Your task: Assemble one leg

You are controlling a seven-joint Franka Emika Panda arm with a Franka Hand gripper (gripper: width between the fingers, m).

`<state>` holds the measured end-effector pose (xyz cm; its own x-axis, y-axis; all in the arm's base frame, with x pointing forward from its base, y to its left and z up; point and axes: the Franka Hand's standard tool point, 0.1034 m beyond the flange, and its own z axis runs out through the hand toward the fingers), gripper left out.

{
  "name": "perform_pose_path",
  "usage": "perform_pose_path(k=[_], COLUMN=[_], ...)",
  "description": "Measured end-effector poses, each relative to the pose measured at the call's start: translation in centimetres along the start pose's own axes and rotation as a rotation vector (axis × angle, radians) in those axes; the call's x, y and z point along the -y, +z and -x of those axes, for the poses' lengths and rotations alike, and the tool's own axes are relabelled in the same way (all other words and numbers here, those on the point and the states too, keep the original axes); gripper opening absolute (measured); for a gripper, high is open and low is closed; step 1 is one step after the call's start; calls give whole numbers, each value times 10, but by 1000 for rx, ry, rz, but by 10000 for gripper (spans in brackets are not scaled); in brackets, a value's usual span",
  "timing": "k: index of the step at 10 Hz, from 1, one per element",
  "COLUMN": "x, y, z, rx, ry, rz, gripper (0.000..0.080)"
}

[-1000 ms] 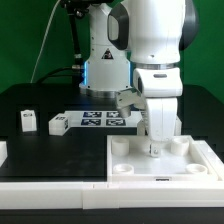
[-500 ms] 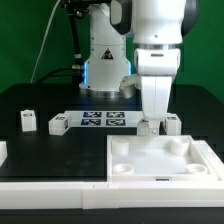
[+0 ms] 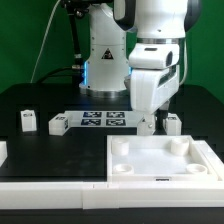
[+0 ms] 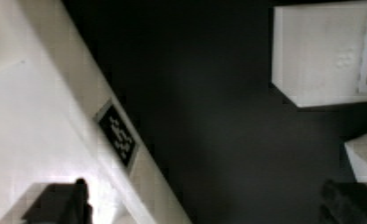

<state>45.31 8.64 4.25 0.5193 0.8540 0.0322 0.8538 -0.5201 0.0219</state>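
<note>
Two small white legs stand on the black table at the exterior view's left, one (image 3: 28, 121) and another (image 3: 58, 125) beside the marker board (image 3: 103, 120). A third leg (image 3: 172, 123) stands behind the large white square top (image 3: 160, 160) with round corner sockets. My gripper (image 3: 148, 123) hangs turned just to the left of that third leg, behind the top's back edge. In the wrist view the gripper (image 4: 201, 205) is open and empty over black table. A white leg (image 4: 331, 50) lies ahead, and a wide white piece with a marker tag (image 4: 118, 135) runs alongside.
A white part (image 3: 2, 150) shows at the exterior view's left edge. The robot's base (image 3: 100, 60) stands behind the marker board. The square top fills the front right of the table.
My gripper has lifted off the square top's back middle area and moved back beyond its rear edge, now turned beside the third leg. Nothing else moved.
</note>
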Motion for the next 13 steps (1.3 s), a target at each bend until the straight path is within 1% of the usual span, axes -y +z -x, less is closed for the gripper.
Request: perform_pose_path(k=[1,2,4,6,7,8,9,10,11,12,13], x=[5,12,26,39,41,41,43,42,46,45,50], y=[1,0,1,2,2,2,3,2,3,2,2], z=[3,0,-8,-18,-19,-19,-17,-18,-15,-16,-17], rx=[0,-3,0,3,3,12,48,50,111,195,299], ry=[174,352,587,907,977,975,969,969,965,957,949], rz=[-10,-15,-30,-54,-65,-69,-84,-86,-112,-152,-202], gripper=[648,648,648,648,648,648,648,648,648,648,648])
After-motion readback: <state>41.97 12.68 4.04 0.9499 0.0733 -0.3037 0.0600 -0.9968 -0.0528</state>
